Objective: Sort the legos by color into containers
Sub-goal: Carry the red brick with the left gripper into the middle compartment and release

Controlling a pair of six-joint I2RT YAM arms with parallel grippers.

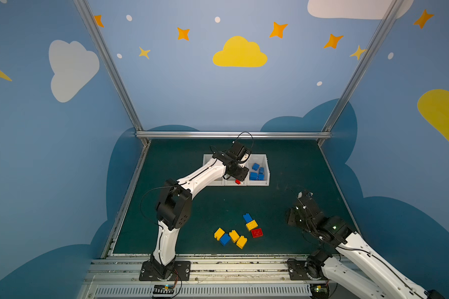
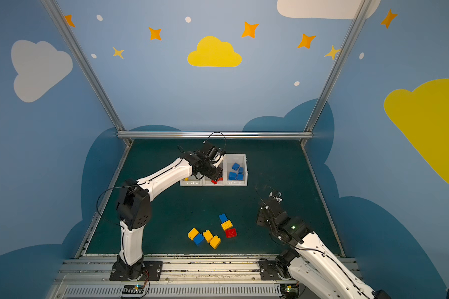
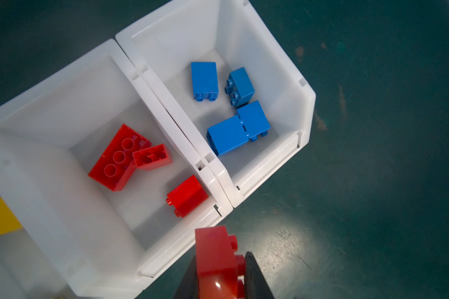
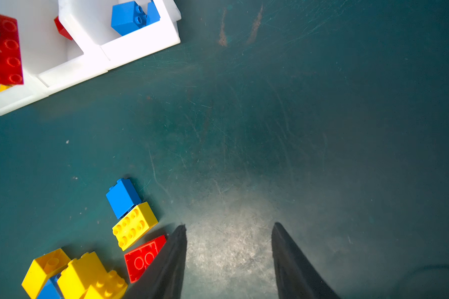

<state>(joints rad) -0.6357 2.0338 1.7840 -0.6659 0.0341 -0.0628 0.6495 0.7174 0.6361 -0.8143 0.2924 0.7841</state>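
Where its frame cuts off, left tool (image 3: 219,279) clamped on red brick (image 3: 214,256); right tool (image 4: 228,227) apart, empty.

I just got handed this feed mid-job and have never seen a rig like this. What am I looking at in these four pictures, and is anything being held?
Two white robot arms stand on a green table, each ending in a two-fingered claw. Two pictures look down from overhead; the other two come from cameras on each arm's wrist.

At the back stand three white bins: the blue bin, the red bin, and one with a yellow piece.

The left claw is shut on a red brick beside the red bin's rim. The right claw is open and empty, near the loose bricks: four yellow, two blue, one red.
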